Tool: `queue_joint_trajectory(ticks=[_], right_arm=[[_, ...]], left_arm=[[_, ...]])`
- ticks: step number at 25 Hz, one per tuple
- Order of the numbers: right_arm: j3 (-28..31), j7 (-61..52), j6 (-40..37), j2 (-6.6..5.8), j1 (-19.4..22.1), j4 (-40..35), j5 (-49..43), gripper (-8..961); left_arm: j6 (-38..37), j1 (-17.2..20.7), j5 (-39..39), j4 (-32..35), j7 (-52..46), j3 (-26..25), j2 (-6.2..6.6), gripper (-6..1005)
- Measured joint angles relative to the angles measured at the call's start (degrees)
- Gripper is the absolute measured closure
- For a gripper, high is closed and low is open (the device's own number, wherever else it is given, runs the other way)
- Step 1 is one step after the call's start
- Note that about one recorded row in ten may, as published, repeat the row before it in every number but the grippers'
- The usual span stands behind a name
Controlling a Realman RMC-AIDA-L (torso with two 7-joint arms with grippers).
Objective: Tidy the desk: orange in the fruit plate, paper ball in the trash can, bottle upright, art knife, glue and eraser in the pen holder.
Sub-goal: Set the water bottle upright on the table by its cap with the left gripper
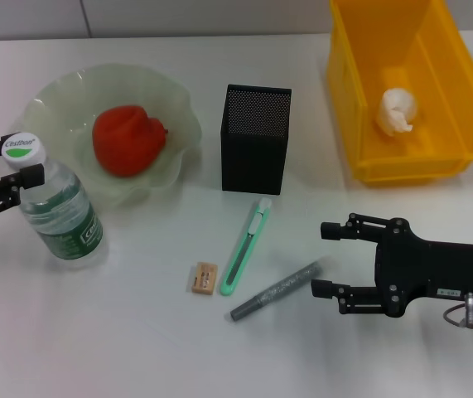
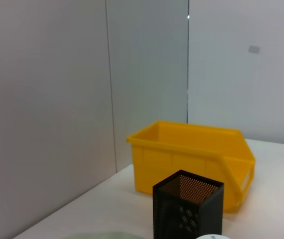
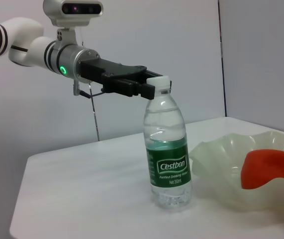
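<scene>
Head view shows me the clear plastic water bottle with green label [image 1: 58, 207] standing upright, its white cap between the fingers of my left gripper [image 1: 8, 170], which close around the neck. Just beyond it is the pale green wavy glass plate [image 1: 178, 116] holding the orange-red fruit [image 1: 127, 139]. My right gripper [image 1: 329, 259] hovers wide open and empty; the grey glue stick [image 1: 276, 291] lies just beside its fingertips, with free white table [image 1: 137, 348] around.
</scene>
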State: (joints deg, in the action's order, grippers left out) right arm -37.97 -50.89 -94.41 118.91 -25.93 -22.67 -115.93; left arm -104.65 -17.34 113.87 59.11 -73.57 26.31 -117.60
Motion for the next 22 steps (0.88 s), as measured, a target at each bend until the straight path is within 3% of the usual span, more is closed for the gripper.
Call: queue_joint_trajectory(ticks=[15,22], right_arm=[[0.0,0.0,0.0,0.00,-0.2,0.0,0.0,159],[0.0,-0.3,0.0,0.00,-0.3,0.0,0.0,158]], left_arm=[[2.0,0.4,0.2,-0.5,0.0,0.1,-0.30,505],[2.2,0.0,-0.3,-4.0,-0.5,0.0,0.80,500]])
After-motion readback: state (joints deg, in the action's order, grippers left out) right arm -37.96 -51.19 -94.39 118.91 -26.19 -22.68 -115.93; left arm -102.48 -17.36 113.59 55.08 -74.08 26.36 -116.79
